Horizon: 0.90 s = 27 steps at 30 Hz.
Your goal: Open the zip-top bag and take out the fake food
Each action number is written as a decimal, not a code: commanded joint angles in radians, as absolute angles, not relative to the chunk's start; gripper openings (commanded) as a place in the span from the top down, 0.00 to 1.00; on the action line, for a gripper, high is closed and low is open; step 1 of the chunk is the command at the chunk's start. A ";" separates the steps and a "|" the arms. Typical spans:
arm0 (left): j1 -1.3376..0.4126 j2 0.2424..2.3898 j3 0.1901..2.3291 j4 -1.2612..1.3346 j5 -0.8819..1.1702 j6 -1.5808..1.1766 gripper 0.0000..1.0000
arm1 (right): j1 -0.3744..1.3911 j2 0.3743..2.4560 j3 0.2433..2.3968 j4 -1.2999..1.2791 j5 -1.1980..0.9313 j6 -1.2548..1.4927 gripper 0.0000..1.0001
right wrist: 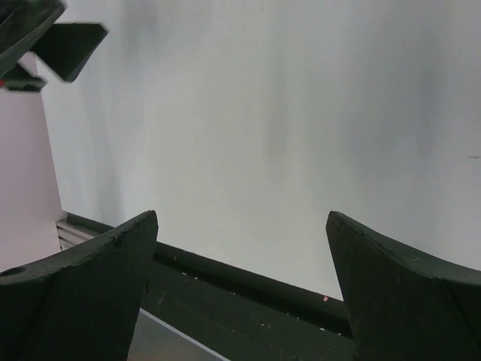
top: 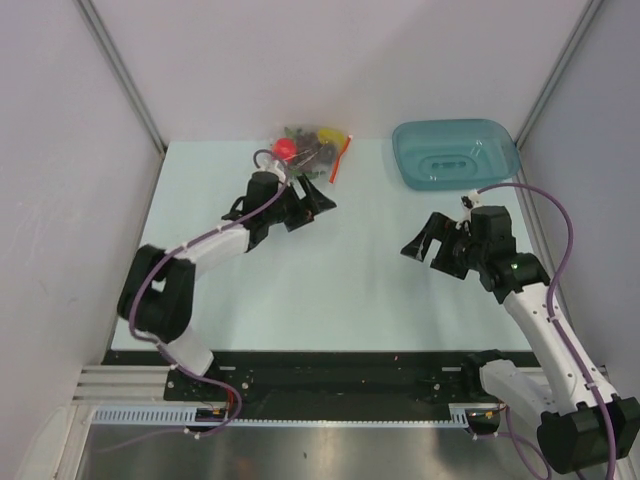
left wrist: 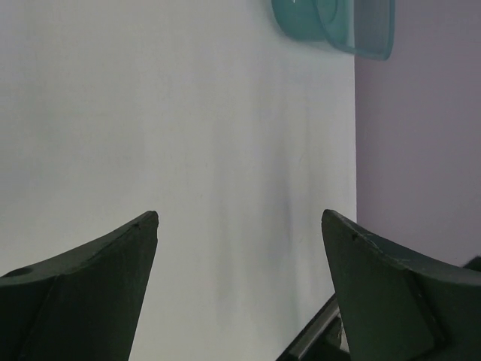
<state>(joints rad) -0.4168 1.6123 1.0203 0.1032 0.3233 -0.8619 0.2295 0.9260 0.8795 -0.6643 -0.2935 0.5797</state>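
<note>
The zip-top bag [top: 312,148] lies at the far edge of the table, clear and crinkly, with its orange-red zipper strip [top: 341,158] on the right side. Fake food shows inside it: a red round fruit [top: 284,149], a yellow piece [top: 333,134] and dark pieces. My left gripper [top: 315,210] is open and empty, just in front of the bag and apart from it. In the left wrist view [left wrist: 240,218] it faces bare table; the bag is out of that view. My right gripper [top: 418,240] is open and empty at mid-table right, as the right wrist view [right wrist: 242,218] also shows.
A teal translucent tray [top: 455,153] stands at the back right, also at the top of the left wrist view [left wrist: 334,22]. Grey walls close in the table on three sides. The dark front rail [right wrist: 248,289] runs below the right gripper.
</note>
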 commanded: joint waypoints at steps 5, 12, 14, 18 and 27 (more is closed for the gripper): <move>-0.405 1.937 1.241 0.511 0.140 -1.095 0.09 | 0.204 0.971 1.012 -0.664 -0.316 0.509 0.00; -0.388 2.124 1.416 0.462 0.032 -1.192 0.14 | 0.101 1.032 1.023 -0.684 -0.334 0.502 0.00; -0.382 2.167 1.481 0.439 0.038 -1.209 0.17 | 0.086 1.040 1.028 -0.695 -0.330 0.499 0.00; -0.374 2.246 1.583 0.354 0.054 -1.204 0.26 | 0.066 1.046 1.037 -0.715 -0.318 0.502 0.00; -0.351 2.287 1.634 0.294 0.098 -1.181 0.72 | 0.067 1.045 1.080 -0.771 -0.310 0.480 0.00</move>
<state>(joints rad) -0.3603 2.2700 1.5620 0.2974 0.0734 -1.1992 0.0704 1.0512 1.0214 -0.7403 -0.3191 0.5083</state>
